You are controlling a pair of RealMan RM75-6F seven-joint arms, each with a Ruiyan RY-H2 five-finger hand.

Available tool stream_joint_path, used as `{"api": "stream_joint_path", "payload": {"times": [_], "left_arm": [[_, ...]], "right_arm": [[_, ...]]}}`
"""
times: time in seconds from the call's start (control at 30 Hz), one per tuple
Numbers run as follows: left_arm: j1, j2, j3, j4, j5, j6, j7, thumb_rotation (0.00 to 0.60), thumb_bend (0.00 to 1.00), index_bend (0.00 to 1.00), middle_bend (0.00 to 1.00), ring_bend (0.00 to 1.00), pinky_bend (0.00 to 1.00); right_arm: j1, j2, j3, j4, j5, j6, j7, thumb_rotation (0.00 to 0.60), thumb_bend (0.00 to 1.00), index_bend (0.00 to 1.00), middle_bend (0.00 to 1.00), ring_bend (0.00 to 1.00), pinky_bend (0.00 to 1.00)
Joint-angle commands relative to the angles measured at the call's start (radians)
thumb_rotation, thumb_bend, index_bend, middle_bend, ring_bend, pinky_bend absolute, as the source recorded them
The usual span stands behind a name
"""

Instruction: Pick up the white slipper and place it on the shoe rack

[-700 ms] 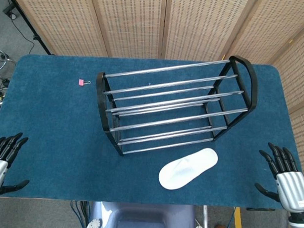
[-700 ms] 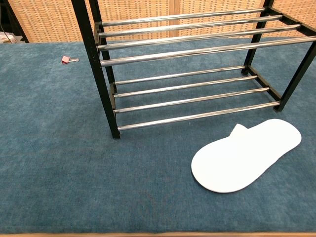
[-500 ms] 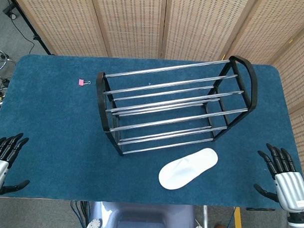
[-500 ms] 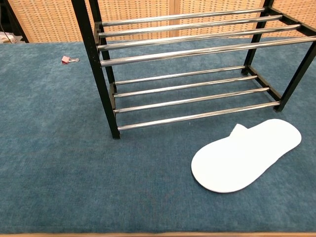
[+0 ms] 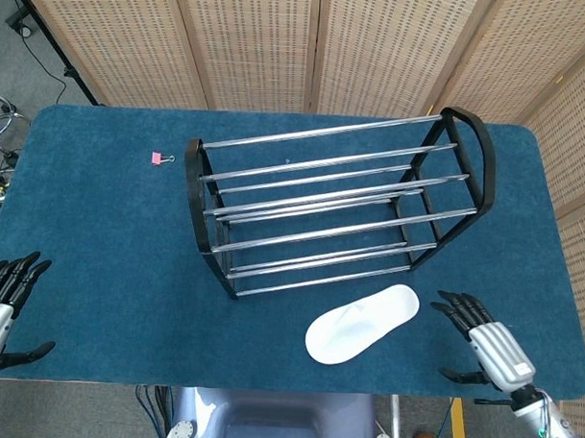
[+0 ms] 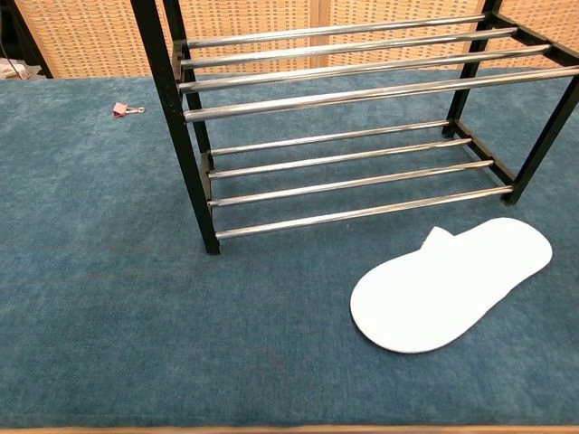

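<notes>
The white slipper [image 5: 362,323] lies flat on the blue table [image 5: 100,231] just in front of the shoe rack [image 5: 336,206], toward the rack's right end, its long axis slanting from near-left to far-right. The right hand [image 5: 482,339], fingers spread and holding nothing, sits just right of the slipper's far end, apart from it. The left hand [image 5: 1,300], likewise spread and empty, is well apart at the opposite table edge, so the right hand is the nearer one.

A pink binder clip [image 5: 157,159] lies on the blue table [image 5: 91,222].
</notes>
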Motion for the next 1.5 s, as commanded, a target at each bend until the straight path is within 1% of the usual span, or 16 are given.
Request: {"api": "stream_joint_path", "payload": {"times": [0.03, 0.13, 0.3, 0.67, 0.77, 0.93, 1.17, 1.5], "left_arm": [[-0.002, -0.002, -0.001, -0.001, -0.005, -0.004, 0.004, 0.600, 0.00, 0.00, 0.00, 0.00, 0.00], [-0.002, -0.002, -0.002, -0.002, -0.008, -0.005, 0.004, 0.600, 0.00, 0.00, 0.00, 0.00, 0.00], [-0.002, -0.001, -0.003, -0.001, -0.012, -0.005, 0.000, 0.600, 0.00, 0.00, 0.00, 0.00, 0.00], [-0.007, -0.006, -0.004, -0.002, -0.020, -0.016, 0.011, 0.600, 0.00, 0.00, 0.00, 0.00, 0.00], [-0.008, -0.007, -0.004, -0.003, -0.022, -0.018, 0.013, 0.600, 0.00, 0.00, 0.00, 0.00, 0.00], [-0.007, -0.004, -0.007, -0.003, -0.028, -0.015, 0.002, 0.600, 0.00, 0.00, 0.00, 0.00, 0.00], [-0.008, -0.003, -0.006, -0.003, -0.027, -0.017, 0.001, 0.600, 0.00, 0.00, 0.00, 0.00, 0.00], [-0.009, -0.002, -0.007, -0.004, -0.032, -0.018, 0.000, 0.600, 0.00, 0.00, 0.00, 0.00, 0.00]], "right_arm": [[0.090, -0.019, -0.011, 0.030, -0.013, -0.114, 0.047, 0.600, 0.58, 0.13, 0.07, 0.00, 0.00], [0.122, -0.040, 0.000, 0.044, 0.017, -0.173, 0.037, 0.600, 0.67, 0.14, 0.07, 0.00, 0.00], [0.158, -0.069, 0.018, 0.063, 0.068, -0.251, 0.008, 0.600, 0.73, 0.14, 0.08, 0.00, 0.00], [0.242, -0.120, 0.067, 0.072, 0.203, -0.423, -0.070, 0.600, 0.75, 0.15, 0.09, 0.00, 0.01], [0.259, -0.129, 0.080, 0.071, 0.243, -0.461, -0.094, 0.600, 0.75, 0.17, 0.09, 0.01, 0.01], [0.267, -0.155, 0.099, 0.083, 0.306, -0.485, -0.128, 0.600, 0.75, 0.19, 0.11, 0.02, 0.01], [0.281, -0.169, 0.106, 0.092, 0.365, -0.521, -0.167, 0.600, 0.75, 0.19, 0.13, 0.03, 0.02], [0.282, -0.172, 0.101, 0.087, 0.391, -0.523, -0.201, 0.600, 0.75, 0.20, 0.17, 0.06, 0.02]]}}
